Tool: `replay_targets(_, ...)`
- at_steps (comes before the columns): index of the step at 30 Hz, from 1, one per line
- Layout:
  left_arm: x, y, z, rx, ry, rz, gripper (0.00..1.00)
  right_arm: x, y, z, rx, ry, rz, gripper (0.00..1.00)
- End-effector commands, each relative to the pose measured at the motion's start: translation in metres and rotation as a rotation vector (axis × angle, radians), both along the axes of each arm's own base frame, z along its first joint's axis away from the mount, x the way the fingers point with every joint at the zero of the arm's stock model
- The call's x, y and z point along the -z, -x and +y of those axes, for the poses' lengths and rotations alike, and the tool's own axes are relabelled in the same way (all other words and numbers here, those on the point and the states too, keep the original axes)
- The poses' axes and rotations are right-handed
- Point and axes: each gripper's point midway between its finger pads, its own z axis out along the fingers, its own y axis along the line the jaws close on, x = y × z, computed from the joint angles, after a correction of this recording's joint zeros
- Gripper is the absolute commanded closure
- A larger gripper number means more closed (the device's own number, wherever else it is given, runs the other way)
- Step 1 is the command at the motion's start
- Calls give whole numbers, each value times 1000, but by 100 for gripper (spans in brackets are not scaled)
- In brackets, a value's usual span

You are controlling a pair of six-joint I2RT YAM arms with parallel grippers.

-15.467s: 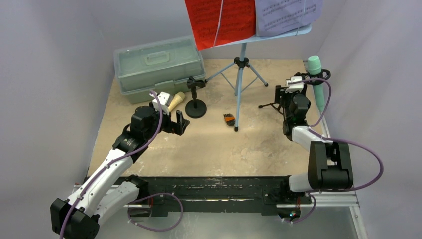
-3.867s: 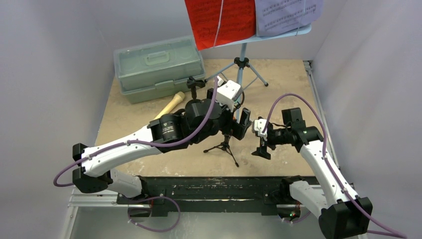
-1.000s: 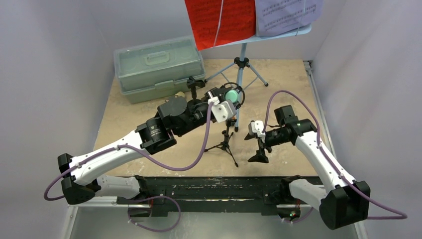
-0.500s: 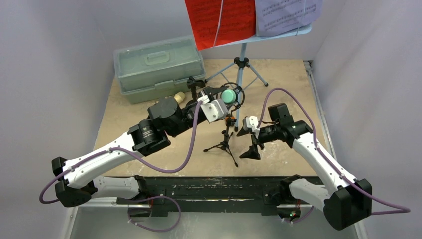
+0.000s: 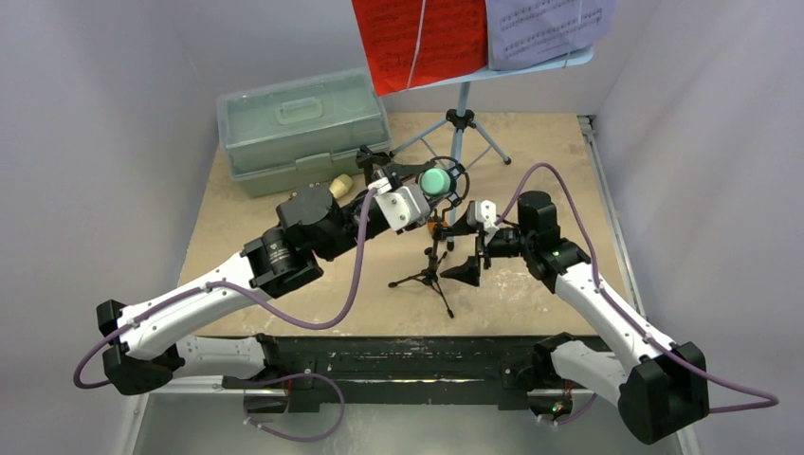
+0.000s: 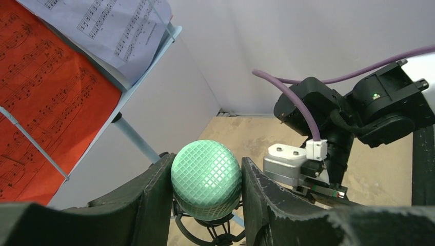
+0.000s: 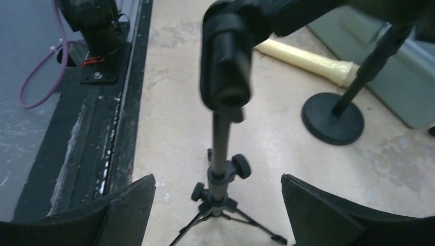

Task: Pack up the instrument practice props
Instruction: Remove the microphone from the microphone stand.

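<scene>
Fingers (image 6: 149, 200) of the left hand (image 6: 206, 202) press on both sides of the round mesh head of the teal toy microphone (image 6: 205, 179). The hand is partly closed and grips that head. The microphone stands head up in the ring at the top of the black ring-top tripod holder (image 5: 431, 275), whose legs rest on the tan table (image 5: 512, 313) near its middle.

Just to the right of the tripod's thin pole (image 7: 220, 138), the right hand (image 7: 220, 207) is spread wide and holds nothing. Its wrist view shows the pole centred in the gap between the two fingers and clear of both. The pole is actually just ahead of them, not between them.

Farther left, the black round-base mic holder (image 7: 332, 120) stands upright, with the tan toy microphone (image 7: 302, 59) lying on the table just beyond it. Behind these, at the far left, sits the pale green translucent plastic case (image 5: 299, 118), closed, handle on top. At the far middle the light-blue music rack on tripod legs (image 5: 460, 133) carries a red music sheet (image 5: 417, 38) on the left and a purple music sheet (image 5: 545, 28) on the right.
</scene>
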Motion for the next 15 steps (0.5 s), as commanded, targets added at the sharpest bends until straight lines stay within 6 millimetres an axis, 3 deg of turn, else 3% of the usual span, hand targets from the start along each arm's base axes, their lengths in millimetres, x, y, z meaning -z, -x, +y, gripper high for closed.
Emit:
replay_targets(1,-59,21,21,48,162,-39,100,-32,-26,14,56,-136,-99,4)
replay_targets(6,-76,30,36,53,195,-47,100,-37,-31,20,45,-198,-99,5)
replay_targets(15,-106,46,70,52,229,-69,100,-24,-29,16,44,-168,-121,4)
